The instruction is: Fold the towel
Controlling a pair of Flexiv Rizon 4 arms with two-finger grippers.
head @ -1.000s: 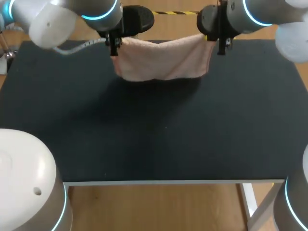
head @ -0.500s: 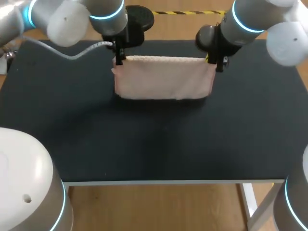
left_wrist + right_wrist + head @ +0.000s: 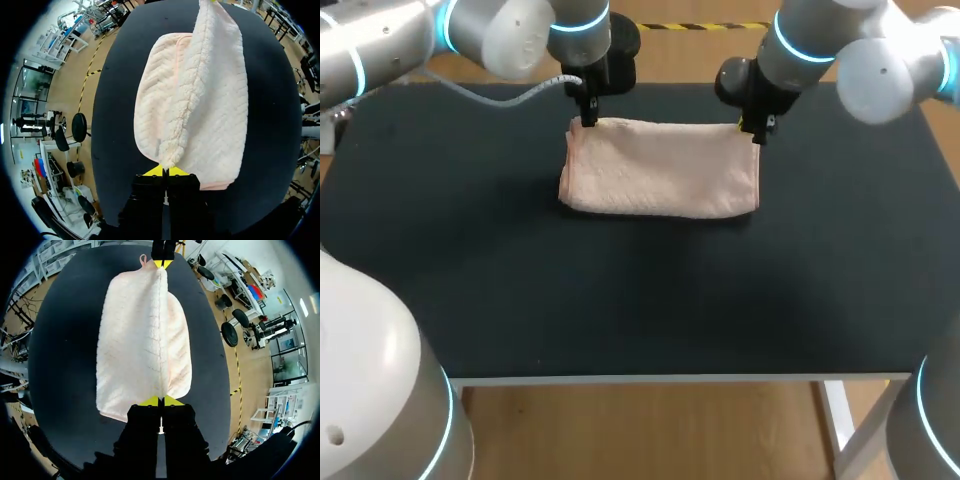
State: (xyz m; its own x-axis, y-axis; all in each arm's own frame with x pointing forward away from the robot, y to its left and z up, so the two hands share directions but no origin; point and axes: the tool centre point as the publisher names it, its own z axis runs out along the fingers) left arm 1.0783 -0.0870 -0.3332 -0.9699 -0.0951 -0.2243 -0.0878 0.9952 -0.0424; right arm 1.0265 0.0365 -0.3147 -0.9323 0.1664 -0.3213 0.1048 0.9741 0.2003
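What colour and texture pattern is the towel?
Pale pink towel, herringbone weave; clearest in left wrist view.

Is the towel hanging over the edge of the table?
No, the pink towel is held up by both grippers over the black table, well inside all of its edges.

From where I stand, no text, label, brand, number or sign can be read on anything in these views.
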